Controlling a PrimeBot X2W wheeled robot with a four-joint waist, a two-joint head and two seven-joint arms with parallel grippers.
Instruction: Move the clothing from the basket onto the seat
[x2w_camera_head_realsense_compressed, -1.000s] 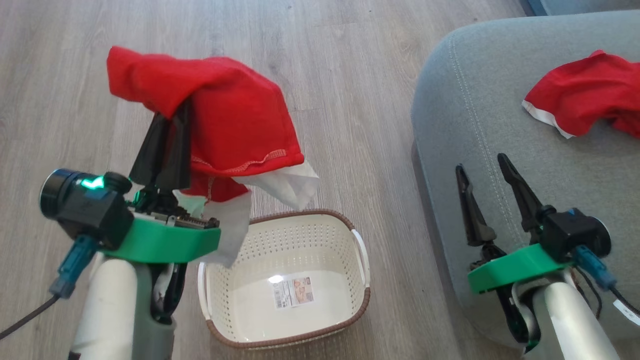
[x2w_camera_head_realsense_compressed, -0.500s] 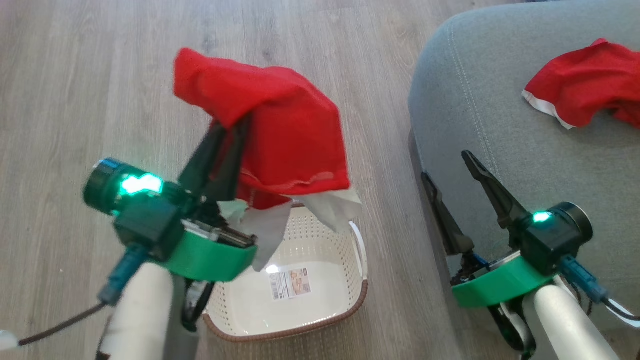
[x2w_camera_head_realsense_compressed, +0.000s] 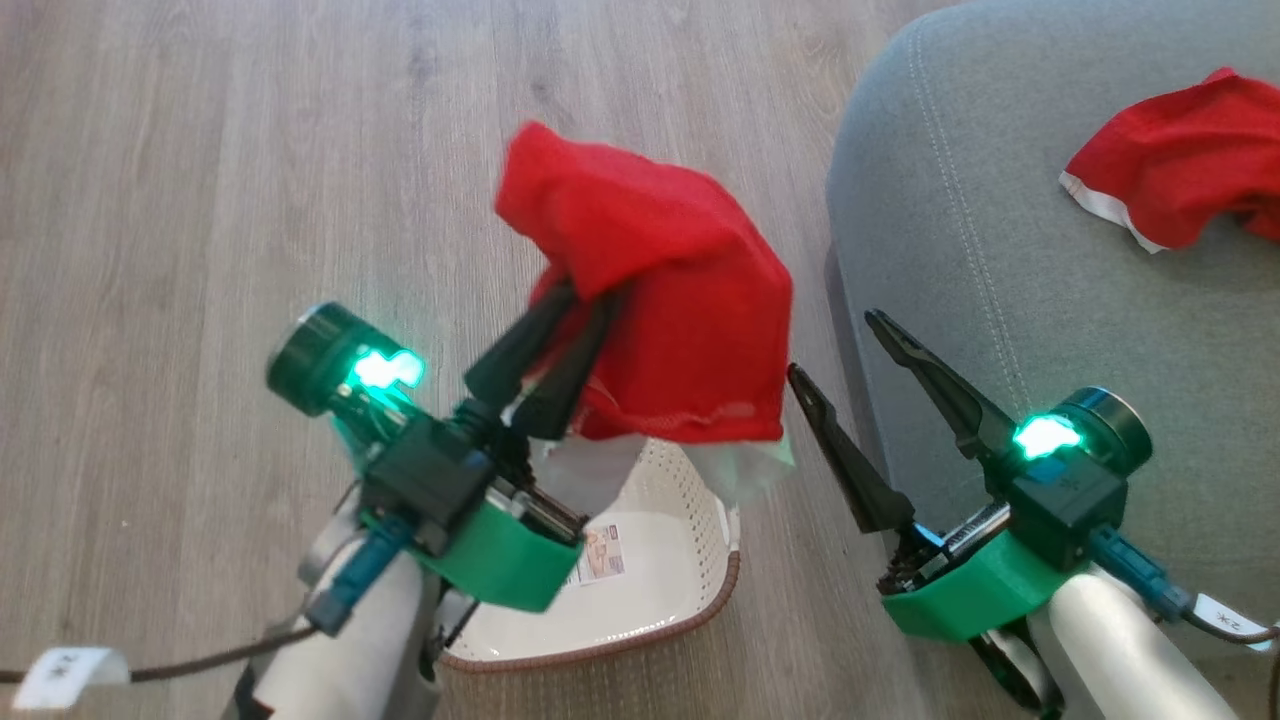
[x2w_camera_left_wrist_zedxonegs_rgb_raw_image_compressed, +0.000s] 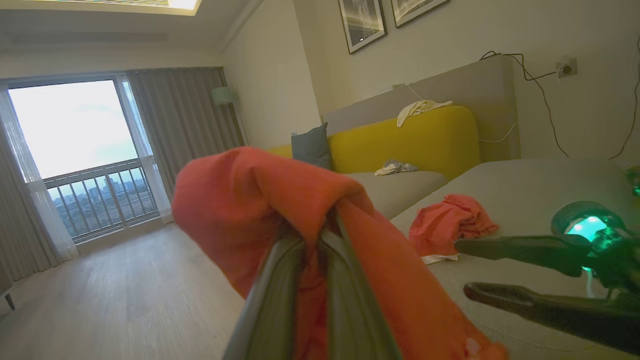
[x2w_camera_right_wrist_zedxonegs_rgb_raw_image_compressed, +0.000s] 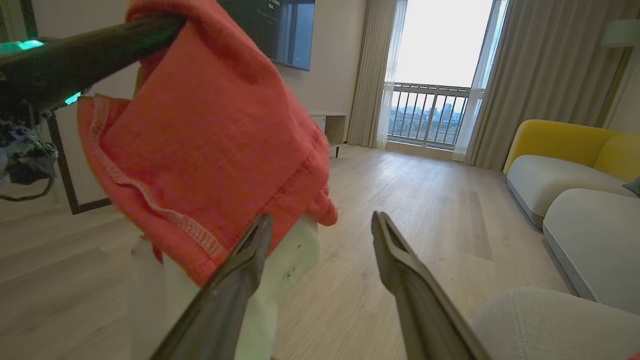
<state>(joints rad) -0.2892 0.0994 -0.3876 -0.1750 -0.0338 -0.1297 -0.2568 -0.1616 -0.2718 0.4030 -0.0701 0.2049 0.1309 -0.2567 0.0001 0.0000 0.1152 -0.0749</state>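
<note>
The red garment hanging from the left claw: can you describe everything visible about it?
The red garment is soft, bright red fabric with a stitched hem and white panels hanging below. Crumpled and draped, it is held up, pinched in the shut left gripper. In the head view it hangs over the far edge of the cream basket, short of the grey seat. The open right gripper is close beside it.
</note>
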